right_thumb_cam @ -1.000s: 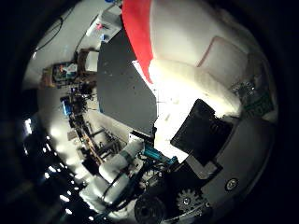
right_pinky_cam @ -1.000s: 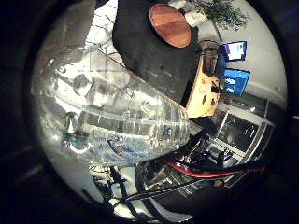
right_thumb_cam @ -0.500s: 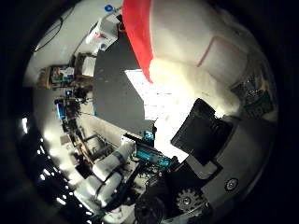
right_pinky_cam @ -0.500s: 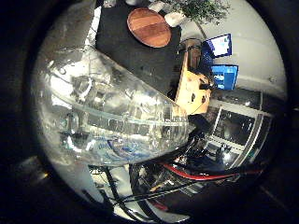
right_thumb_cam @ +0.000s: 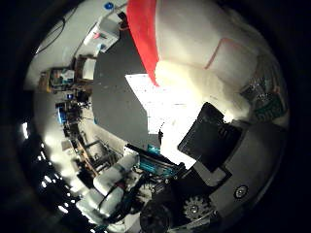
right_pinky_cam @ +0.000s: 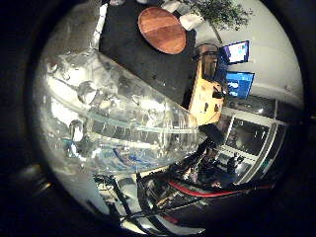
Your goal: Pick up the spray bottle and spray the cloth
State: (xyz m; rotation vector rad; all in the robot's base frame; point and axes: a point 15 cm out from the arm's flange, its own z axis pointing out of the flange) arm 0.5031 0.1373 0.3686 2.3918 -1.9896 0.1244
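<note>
Now the clear spray bottle (right_pinky_cam: 116, 131) fills most of the little-finger view, pressed close against the palm, its body about the same size in the picture as it was a second ago, with liquid and bubbles showing through the wall. Behind it the dark table (right_pinky_cam: 148, 61) has slid, and the round wooden board (right_pinky_cam: 161, 29) on it sits nearer the middle of the view than before, so the hand itself is turning or rising with the bottle. In the thumb view the bottle's red and white head (right_thumb_cam: 194, 43) stays at the palm, over a pale cloth (right_thumb_cam: 150, 97) lying on the dark table, and more of that cloth now shows. The hand (right_thumb_cam: 209, 141) appears closed round the bottle, though its fingers are mostly out of sight. I judge the pickup done and the aiming under way.
</note>
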